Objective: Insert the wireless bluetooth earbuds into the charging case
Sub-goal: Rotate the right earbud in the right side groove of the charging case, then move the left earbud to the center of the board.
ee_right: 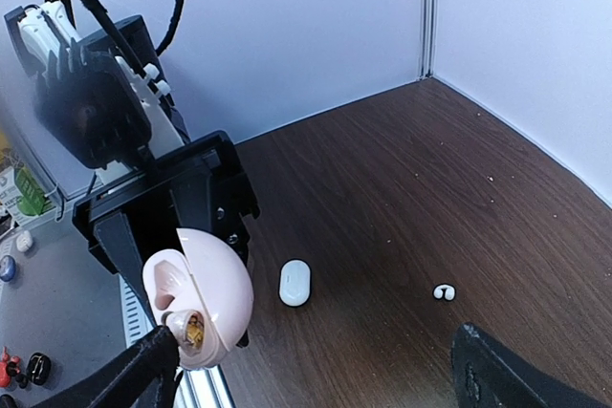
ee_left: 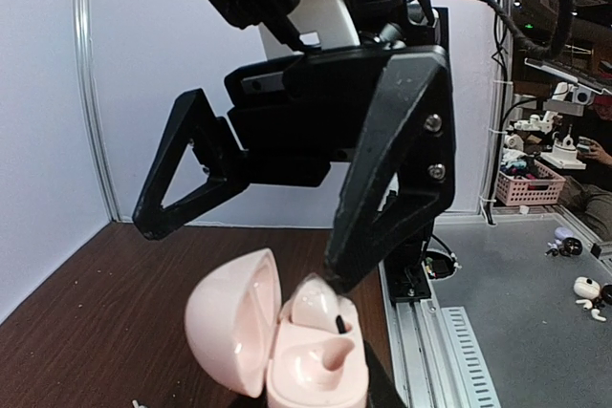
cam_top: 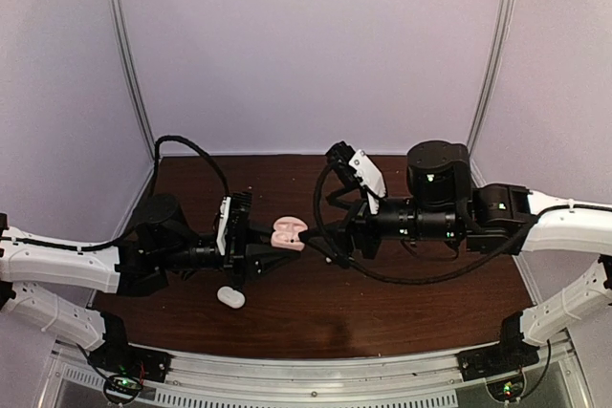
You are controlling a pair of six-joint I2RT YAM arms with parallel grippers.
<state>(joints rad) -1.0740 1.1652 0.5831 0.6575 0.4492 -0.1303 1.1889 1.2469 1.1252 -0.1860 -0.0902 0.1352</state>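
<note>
My left gripper [cam_top: 268,241] is shut on the base of an open pink charging case [cam_top: 288,233], holding it above the table. In the left wrist view the case's lid [ee_left: 229,327] hangs to the left. A pale rounded piece [ee_left: 314,308] sits in the far slot and the near slot [ee_left: 330,370] is empty. My right gripper [cam_top: 318,236] is open wide, and one fingertip [ee_left: 337,274] rests at that pale piece. One tiny white earbud [ee_right: 444,291] lies on the table, seen between the right gripper's fingers in the right wrist view. I see no second white earbud.
A white oval case [cam_top: 230,297] lies shut on the brown table near the front, and also shows in the right wrist view [ee_right: 295,283]. White walls close the table at the back and sides. A metal rail [cam_top: 316,370] runs along the near edge.
</note>
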